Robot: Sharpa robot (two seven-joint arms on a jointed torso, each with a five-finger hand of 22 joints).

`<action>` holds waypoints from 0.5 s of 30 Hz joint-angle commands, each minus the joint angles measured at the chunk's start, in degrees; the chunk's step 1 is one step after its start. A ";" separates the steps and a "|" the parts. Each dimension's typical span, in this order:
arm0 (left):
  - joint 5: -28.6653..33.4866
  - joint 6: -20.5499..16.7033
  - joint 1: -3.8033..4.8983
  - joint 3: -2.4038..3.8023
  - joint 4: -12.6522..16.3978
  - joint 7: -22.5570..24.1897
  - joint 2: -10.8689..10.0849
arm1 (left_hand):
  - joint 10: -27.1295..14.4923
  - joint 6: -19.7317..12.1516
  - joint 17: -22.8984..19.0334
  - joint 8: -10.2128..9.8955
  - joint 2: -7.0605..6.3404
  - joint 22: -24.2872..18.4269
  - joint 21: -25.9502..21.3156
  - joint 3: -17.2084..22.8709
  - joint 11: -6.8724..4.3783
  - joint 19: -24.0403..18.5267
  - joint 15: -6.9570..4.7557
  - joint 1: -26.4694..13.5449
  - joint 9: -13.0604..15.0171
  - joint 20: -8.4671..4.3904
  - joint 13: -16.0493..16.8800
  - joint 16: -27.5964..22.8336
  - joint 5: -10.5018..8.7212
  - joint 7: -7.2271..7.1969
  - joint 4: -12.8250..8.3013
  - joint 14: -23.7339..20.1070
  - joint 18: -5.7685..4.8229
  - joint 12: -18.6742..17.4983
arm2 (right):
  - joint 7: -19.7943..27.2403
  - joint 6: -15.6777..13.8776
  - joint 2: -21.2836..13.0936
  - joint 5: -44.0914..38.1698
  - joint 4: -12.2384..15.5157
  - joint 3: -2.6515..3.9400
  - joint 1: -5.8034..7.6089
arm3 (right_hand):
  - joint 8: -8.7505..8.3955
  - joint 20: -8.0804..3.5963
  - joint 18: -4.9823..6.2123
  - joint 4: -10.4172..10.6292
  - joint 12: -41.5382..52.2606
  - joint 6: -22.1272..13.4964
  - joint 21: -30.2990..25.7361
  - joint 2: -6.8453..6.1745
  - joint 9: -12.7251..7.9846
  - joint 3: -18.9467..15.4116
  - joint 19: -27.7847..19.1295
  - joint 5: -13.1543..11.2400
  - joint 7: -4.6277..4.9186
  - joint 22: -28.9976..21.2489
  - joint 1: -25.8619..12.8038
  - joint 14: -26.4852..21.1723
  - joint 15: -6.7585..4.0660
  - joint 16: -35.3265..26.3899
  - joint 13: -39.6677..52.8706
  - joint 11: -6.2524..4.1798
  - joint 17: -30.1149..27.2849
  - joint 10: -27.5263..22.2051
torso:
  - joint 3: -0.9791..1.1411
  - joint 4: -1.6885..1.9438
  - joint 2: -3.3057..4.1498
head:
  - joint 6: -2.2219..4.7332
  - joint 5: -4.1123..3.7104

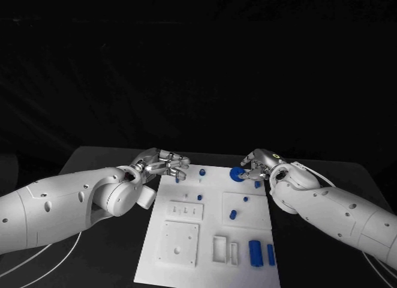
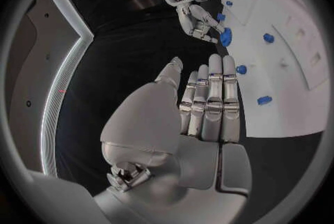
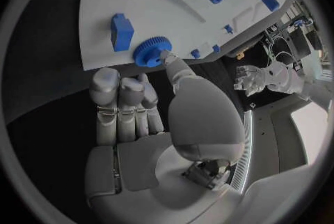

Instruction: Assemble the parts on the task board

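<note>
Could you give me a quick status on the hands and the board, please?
Left hand open, at the board's far left corner. Right hand touching the blue gear at the far right edge; grip unclear. Nothing in the way.

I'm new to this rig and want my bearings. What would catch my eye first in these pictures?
The white task board glows against the black table, dotted with small blue parts. At its far edge the right hand touches a blue gear with one fingertip. The left hand hovers at the board's far left corner, fingers straight and holding nothing.
</note>
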 commanded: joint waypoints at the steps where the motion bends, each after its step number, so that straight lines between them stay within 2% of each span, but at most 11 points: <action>1: -0.18 1.00 0.03 0.05 0.27 0.21 0.15 | -0.50 -0.35 0.08 -0.31 0.45 -0.10 0.25 -0.06 -0.01 -0.21 0.13 -0.25 -0.02 0.07 0.09 -0.14 -0.36 0.02 -0.32 -0.18 -0.38 -0.24 | 0.06 1.01 0.30 -1.31 -0.44 0.02 -0.04 | -0.31 0.36 0.65 0.26 0.20 -0.56 0.04 0.21 -0.07 -0.01 3.02 -0.33 0.01 0.11 0.43 0.31 -0.01 0.08 0.05 -0.04 0.11 0.45 | -0.13 0.22 0.16 | 0.01 -0.08; 15: -0.41 1.11 0.04 0.06 0.41 0.06 0.19 | -0.50 -0.35 0.08 -0.31 0.45 -0.10 0.25 -0.06 -0.01 -0.21 0.13 -0.25 -0.02 0.07 0.09 -0.14 -0.36 0.02 -0.32 -0.18 -0.38 -0.24 | 0.15 1.71 0.87 -1.40 -0.64 0.01 -0.03 | -0.28 0.34 0.52 0.32 0.69 0.15 0.35 0.36 0.05 0.37 3.08 -0.12 -0.13 0.61 0.32 0.39 -0.06 0.21 0.41 -0.12 0.58 0.76 | -0.13 0.16 0.14 | -0.31 -0.06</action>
